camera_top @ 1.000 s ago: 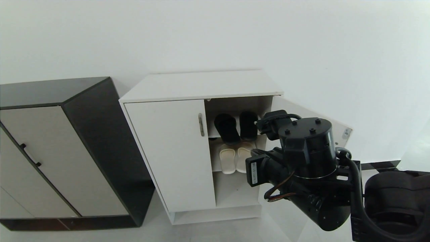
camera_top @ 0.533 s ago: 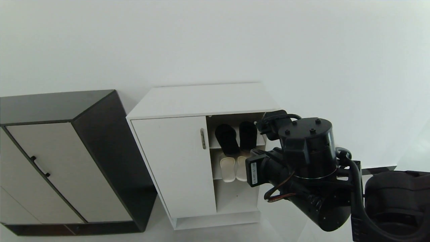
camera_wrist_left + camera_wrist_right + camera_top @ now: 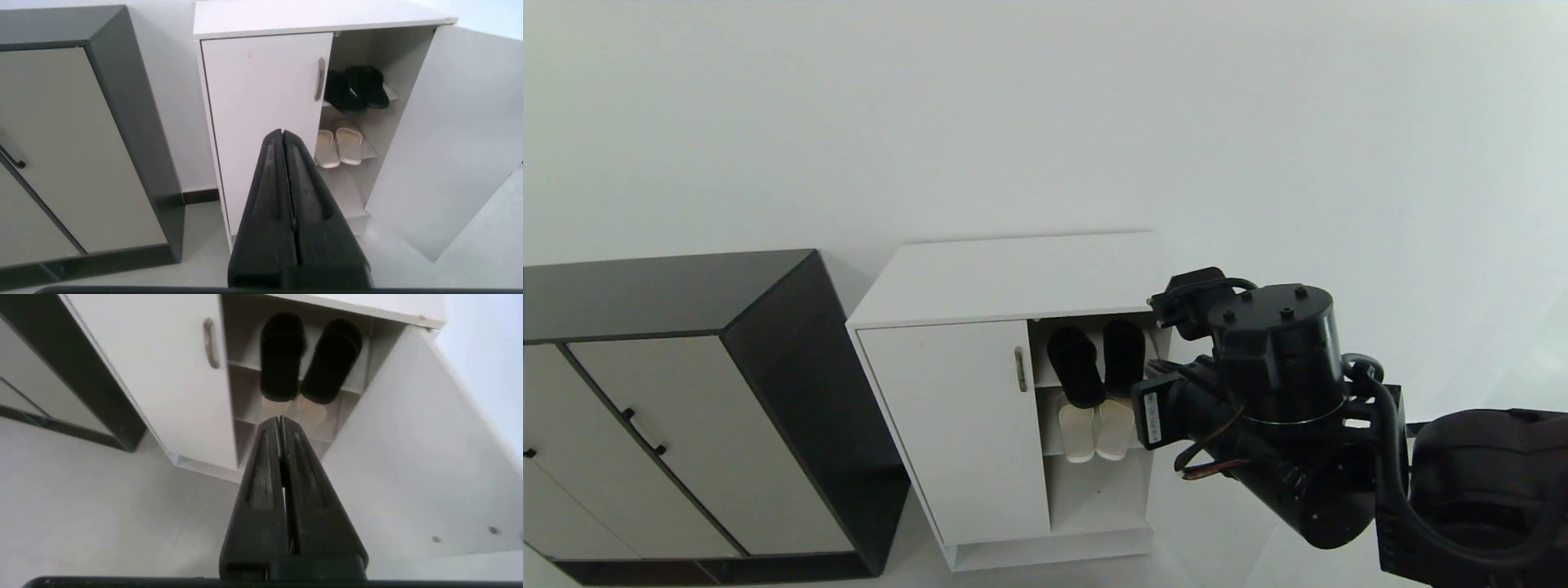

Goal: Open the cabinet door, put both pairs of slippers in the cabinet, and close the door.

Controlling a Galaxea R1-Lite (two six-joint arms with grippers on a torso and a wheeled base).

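Observation:
The white cabinet (image 3: 1005, 273) stands against the wall with its left door (image 3: 956, 425) closed and its right door (image 3: 458, 139) swung open. A black pair of slippers (image 3: 1098, 359) lies on the upper shelf and a white pair of slippers (image 3: 1097, 429) on the shelf below. My right gripper (image 3: 282, 425) is shut and empty, in front of the open compartment, below the black slippers (image 3: 306, 347) and beside the open door (image 3: 417, 465). My left gripper (image 3: 282, 136) is shut and empty, farther back, facing the closed door (image 3: 261, 122).
A dark cabinet (image 3: 686, 392) with grey doors stands close on the left of the white one. The pale floor (image 3: 106, 506) in front is bare. My right arm (image 3: 1274, 392) covers the cabinet's right side in the head view.
The whole head picture has shifted: the cabinets now sit lower and look smaller, so the camera has moved. The slippers and the door stay as they were.

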